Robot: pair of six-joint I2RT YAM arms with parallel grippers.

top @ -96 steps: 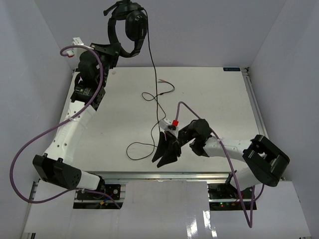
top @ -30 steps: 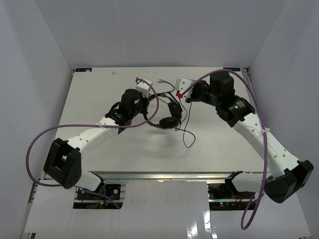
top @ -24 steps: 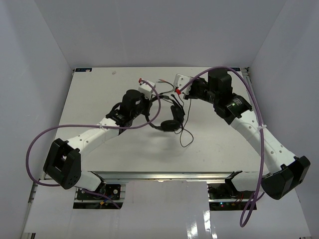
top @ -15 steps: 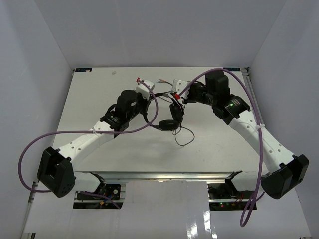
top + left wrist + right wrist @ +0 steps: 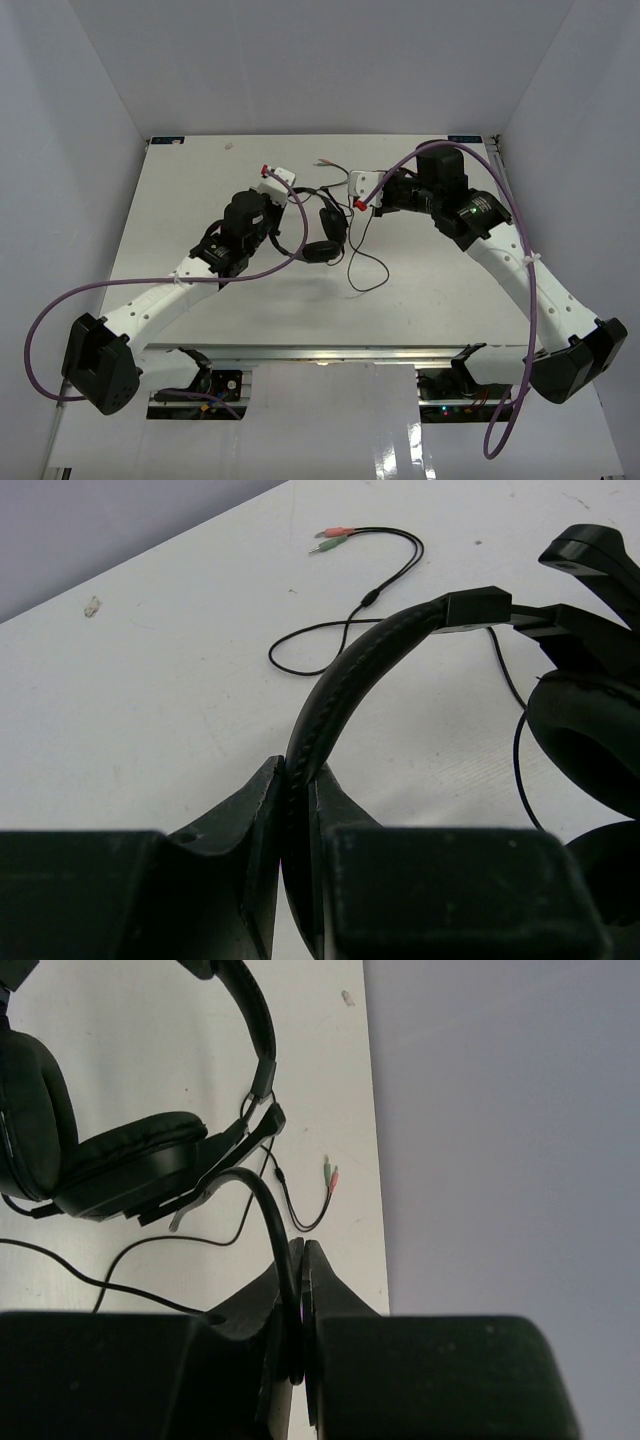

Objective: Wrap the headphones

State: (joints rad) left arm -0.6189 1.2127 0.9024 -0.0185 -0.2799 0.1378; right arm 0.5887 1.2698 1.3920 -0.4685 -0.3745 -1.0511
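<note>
Clamps headband [image 5: 350,670] of headphones [image 5: 322,225] in left gripper [image 5: 297,780], arching away from fingers [image 5: 240,820] to 2 earcups [image 5: 585,735]; pinches cable [image 5: 262,1195] in right gripper [image 5: 300,1252].

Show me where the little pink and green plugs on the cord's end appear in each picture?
Top external: plugs near the table's far edge, about midway across.
Left wrist: plugs top centre, past the headband.
Right wrist: plugs right of centre, beside the table's edge.
Shared landmark: the headphones, close to the plugs in all three.
</note>
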